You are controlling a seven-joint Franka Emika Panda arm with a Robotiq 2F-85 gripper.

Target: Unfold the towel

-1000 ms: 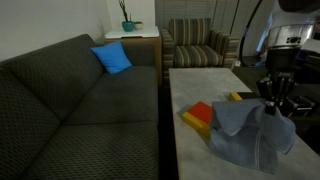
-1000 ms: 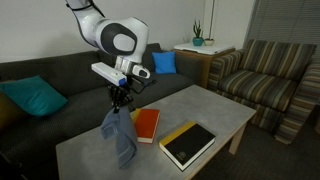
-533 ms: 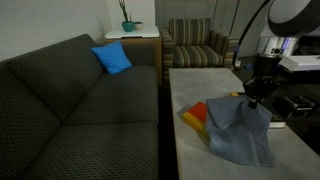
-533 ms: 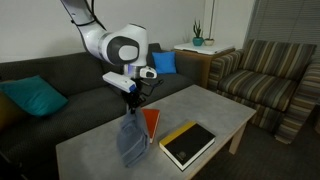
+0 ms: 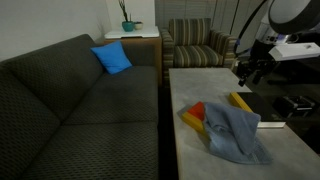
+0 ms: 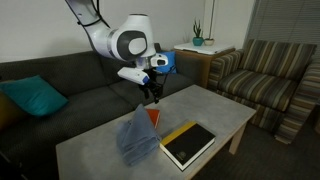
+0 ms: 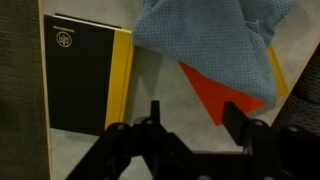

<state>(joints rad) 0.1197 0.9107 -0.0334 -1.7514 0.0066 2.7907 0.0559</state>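
Looking through the wrist view, I see my pincer (image 7: 193, 112) with its jaws apart and nothing between them, hanging clear above the bench (image 5: 200, 85). The towel (image 5: 236, 133) lies in a rumpled heap on the bench, draped over part of the orange book (image 5: 198, 112) and just beside the black-and-yellow book (image 7: 85, 75). Bare bench stretches toward the armchair (image 5: 195, 45), and the sofa (image 5: 80, 100) runs along one long edge. My arm reaches in from above, wrist pointing down.
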